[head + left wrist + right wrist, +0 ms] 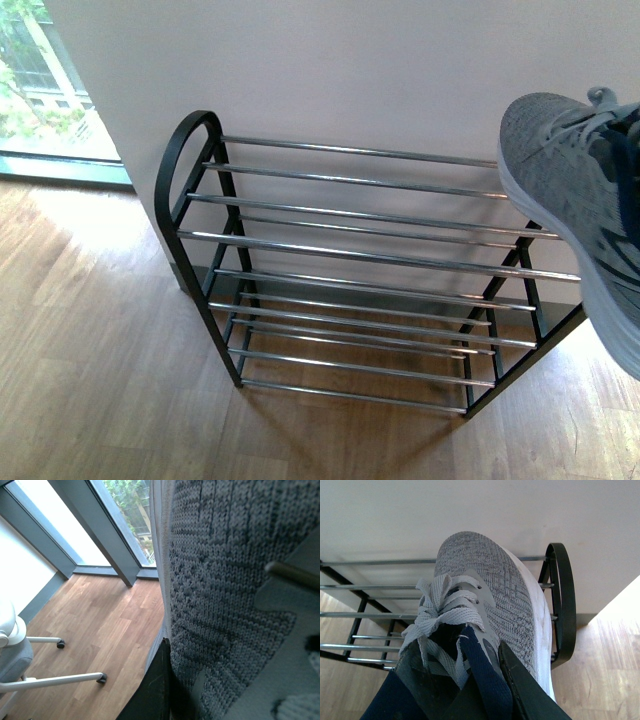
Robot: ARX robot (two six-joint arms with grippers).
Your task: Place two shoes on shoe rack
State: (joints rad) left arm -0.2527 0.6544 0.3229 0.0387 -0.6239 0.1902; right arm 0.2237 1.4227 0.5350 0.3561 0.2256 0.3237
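The shoe rack [350,262] stands against the white wall, with black side frames and tiers of chrome rods that carry nothing. One grey knit shoe [570,190] with a white sole hangs in the air over the rack's right end, toe up and leftward. In the right wrist view my right gripper [470,680] is shut on this shoe [490,585] at its navy tongue, with the rack's rods [365,615] behind. My left gripper [190,690] is shut on the other shoe [225,580], whose grey knit side fills that view; this shoe is outside the front view.
The floor is wood [90,380]. A window [40,80] is at the far left of the wall. The left wrist view shows a window frame [100,535] and a white office chair base with castors [55,680] on the floor.
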